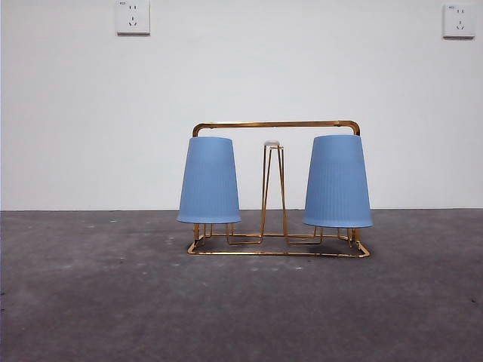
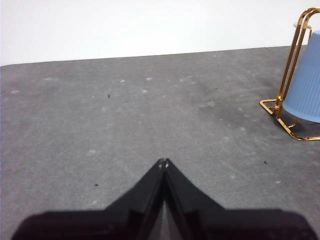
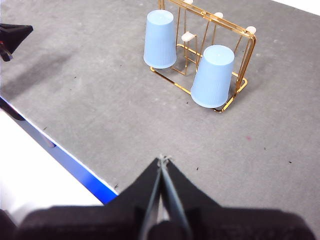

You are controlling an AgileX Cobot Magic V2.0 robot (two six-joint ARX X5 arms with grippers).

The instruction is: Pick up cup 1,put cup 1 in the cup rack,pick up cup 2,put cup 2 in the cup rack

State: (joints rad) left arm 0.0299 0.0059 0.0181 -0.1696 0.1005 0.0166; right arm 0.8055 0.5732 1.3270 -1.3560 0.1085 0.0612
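The left claw (image 2: 163, 162) is seen with its two black jaws pressed together, tips meeting, nothing held between them; it hangs above bare grey counter (image 2: 125, 125), well apart from the cup rack (image 2: 290, 70), of which only one end is caught in the left wrist view. The right claw (image 3: 164, 159) is likewise drawn tight, its jaws closed on nothing, and is held high over the counter, also well apart from the rack, near the counter's blue-trimmed edge (image 3: 65, 160). In the right wrist view a black tip of the other arm is seen far from the rack. The gold wire cup rack (image 1: 275, 124) is set on the counter in front of a white wall (image 1: 241, 75). Two blue ribbed cups are carried on it, both mouth down over prongs: cup 1 (image 1: 209, 181) at one end of the rack and cup 2 (image 1: 337, 182) at the other end, each under the arched handle frame. Between the cups a narrow upright prong (image 1: 272, 188) with a white tip is left bare. Which cup was numbered first cannot be told from the views. Two wall sockets (image 1: 133, 16) are mounted above the rack, one to each side.
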